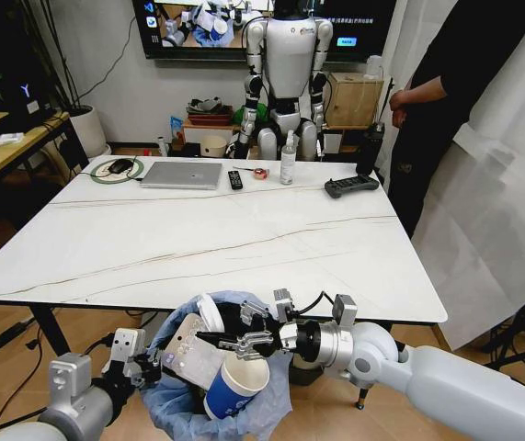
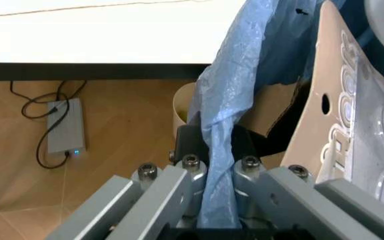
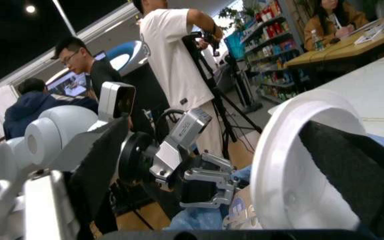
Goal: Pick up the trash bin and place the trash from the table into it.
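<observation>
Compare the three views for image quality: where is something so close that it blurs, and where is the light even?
Head view: even indoor light, table and trash bin sharp. Left wrist view: left gripper, shut on the bin's blue bag, looms large and soft in the foreground. Right wrist view: a white curved object close up is blurred; dark ceiling above with a bright spot lamp.

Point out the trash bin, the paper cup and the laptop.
trash bin (image 1: 276, 397), head view, blue bag at its rim.
paper cup (image 1: 230, 390), head view, blue side wall.
laptop (image 1: 182, 175), head view, middle of closed lid.
</observation>
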